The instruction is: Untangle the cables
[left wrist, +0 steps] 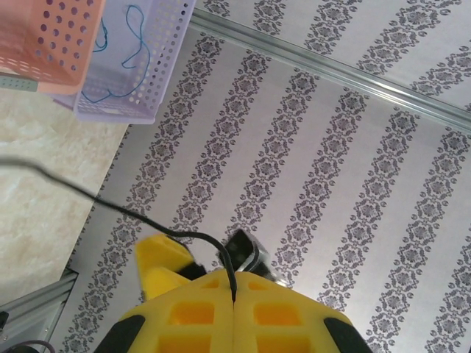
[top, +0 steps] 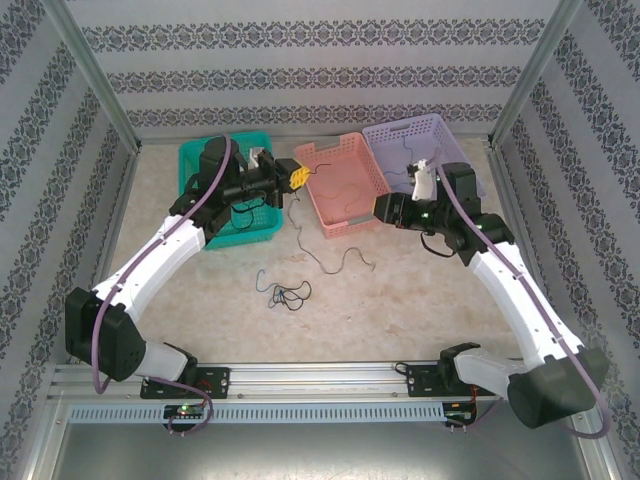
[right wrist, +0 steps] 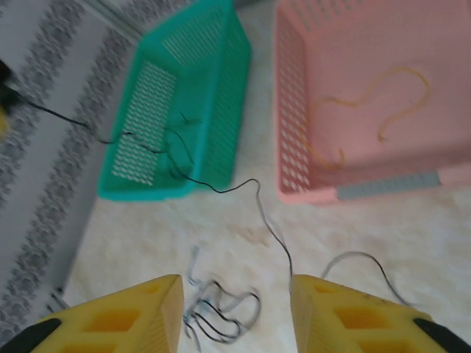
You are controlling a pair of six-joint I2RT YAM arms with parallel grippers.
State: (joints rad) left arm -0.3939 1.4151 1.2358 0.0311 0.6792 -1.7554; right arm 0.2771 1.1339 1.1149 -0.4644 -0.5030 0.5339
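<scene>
My left gripper hovers between the teal and pink baskets, shut on a thin black cable that is pinched at the fingertips. That cable hangs down to the table and trails right. In the right wrist view it runs up to the inner edge of my right finger. My right gripper is open above the table, with nothing clamped. A small tangle of black and blue-grey cables lies on the table; the right wrist view shows the tangle below the gap between the fingers.
Three baskets stand at the back: teal under the left arm, pink in the middle holding a yellowish cable, purple on the right holding a blue cable. Patterned walls close in the table.
</scene>
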